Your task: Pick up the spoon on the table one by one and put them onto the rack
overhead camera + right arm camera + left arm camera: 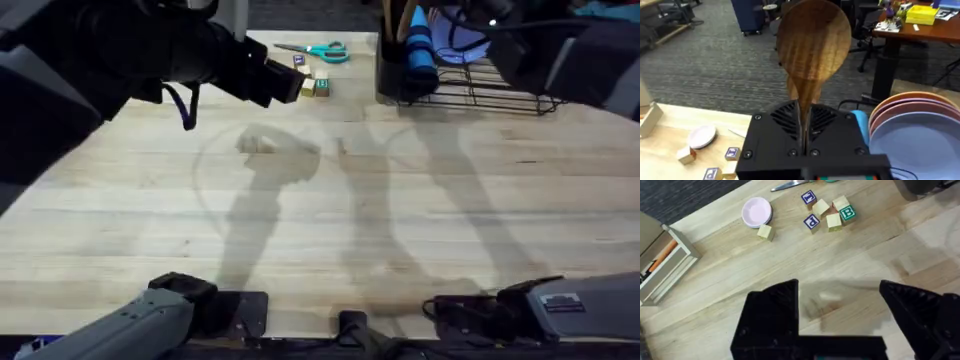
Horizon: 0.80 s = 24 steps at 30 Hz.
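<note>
Your left gripper [840,315] hangs over bare worktop [320,220], its fingers [771,312] spread wide and holding nothing. Farther off, your right gripper [804,135] pinches a wooden spoon [812,47] by the neck, bowl up, beside the rack [480,85] at the worktop's far edge.

Black arms, grey base links, black jaws
</note>
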Available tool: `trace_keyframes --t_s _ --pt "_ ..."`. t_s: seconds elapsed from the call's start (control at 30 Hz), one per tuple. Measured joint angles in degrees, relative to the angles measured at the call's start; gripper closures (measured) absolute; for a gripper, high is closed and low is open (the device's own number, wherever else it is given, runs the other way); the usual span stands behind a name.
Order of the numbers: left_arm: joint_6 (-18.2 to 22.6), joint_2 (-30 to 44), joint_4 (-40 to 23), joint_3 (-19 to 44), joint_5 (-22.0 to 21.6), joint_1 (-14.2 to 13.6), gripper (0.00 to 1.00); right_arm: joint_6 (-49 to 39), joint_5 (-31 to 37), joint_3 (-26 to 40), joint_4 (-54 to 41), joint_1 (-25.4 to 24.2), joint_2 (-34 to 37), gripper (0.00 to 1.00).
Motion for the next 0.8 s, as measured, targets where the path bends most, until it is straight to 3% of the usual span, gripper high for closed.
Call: trace_keyframes --t_s 0.53,0.8 --pt "0.0 0.0 0.0 0.0 0.0 0.0 0.007 0.0 0.0 0.0 -1.0 0.2 3.9 0.969" --pt "0.0 0.0 0.0 0.0 0.0 0.0 0.007 0.0 0.0 0.0 -7.8 0.2 5.0 0.969"
